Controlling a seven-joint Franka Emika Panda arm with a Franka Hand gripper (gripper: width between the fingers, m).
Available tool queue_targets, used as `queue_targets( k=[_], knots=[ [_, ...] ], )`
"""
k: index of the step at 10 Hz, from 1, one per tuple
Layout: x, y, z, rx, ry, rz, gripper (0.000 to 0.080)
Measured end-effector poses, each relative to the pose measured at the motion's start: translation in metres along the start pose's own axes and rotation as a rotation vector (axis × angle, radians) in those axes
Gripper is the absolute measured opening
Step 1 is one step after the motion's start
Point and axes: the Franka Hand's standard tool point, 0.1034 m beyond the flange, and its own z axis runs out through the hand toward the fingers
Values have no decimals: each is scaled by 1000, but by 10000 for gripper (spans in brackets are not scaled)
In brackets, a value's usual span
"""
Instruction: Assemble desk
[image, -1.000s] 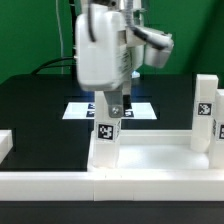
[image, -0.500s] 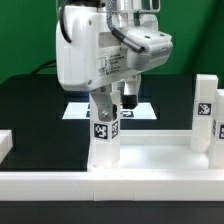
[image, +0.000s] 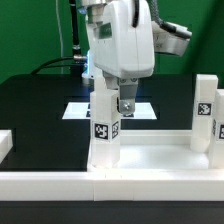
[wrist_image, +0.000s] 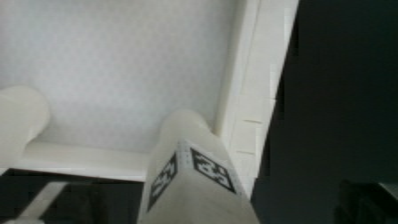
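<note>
Desk leg (image: 106, 135) (upright) between parted jaws

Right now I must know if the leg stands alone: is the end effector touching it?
No. In the exterior view the end effector sits right at the leg's top, hiding any gap; but the wrist view shows both fingers apart from the leg.

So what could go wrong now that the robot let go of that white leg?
The tool hangs open right around the top of the standing leg. Pulling away crooked, it might bump the leg loose from the desk top. The other leg looks far enough away to be safe.
</note>
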Motion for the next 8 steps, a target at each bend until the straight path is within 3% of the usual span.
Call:
queue_targets(
  k=[2,5,8],
  knots=[
    [1,0,0,-1,0,-163,649],
    [6,6,4,-51,-4,-673,649],
    [11,-1,-2,-42,-7,-780,649]
  ],
)
